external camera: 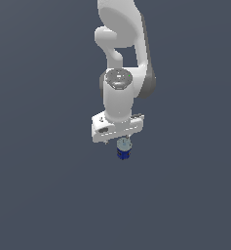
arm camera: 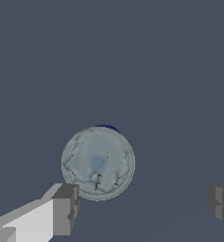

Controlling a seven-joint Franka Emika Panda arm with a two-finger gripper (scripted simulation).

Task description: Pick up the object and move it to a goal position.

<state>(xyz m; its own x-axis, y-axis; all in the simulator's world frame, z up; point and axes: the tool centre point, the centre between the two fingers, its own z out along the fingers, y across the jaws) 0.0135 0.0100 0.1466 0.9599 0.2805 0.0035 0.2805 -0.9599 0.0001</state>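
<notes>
The object [external camera: 123,149] is a small dark blue cylinder with a pale grey-blue round top, standing just below the white arm's hand in the exterior view. In the wrist view I look straight down on its round top [arm camera: 98,163], with a sliver of blue side showing at its edge. My gripper [arm camera: 142,208] is open; one grey fingertip [arm camera: 66,208] sits close beside the object and the other fingertip [arm camera: 222,205] is far off on the other side. The jaws stand wide apart and hold nothing. In the exterior view the fingers are hidden behind the hand.
A plain dark grey-blue surface [external camera: 48,195] fills both views. The white arm [external camera: 122,58] rises above the object. No other objects or marked goal show.
</notes>
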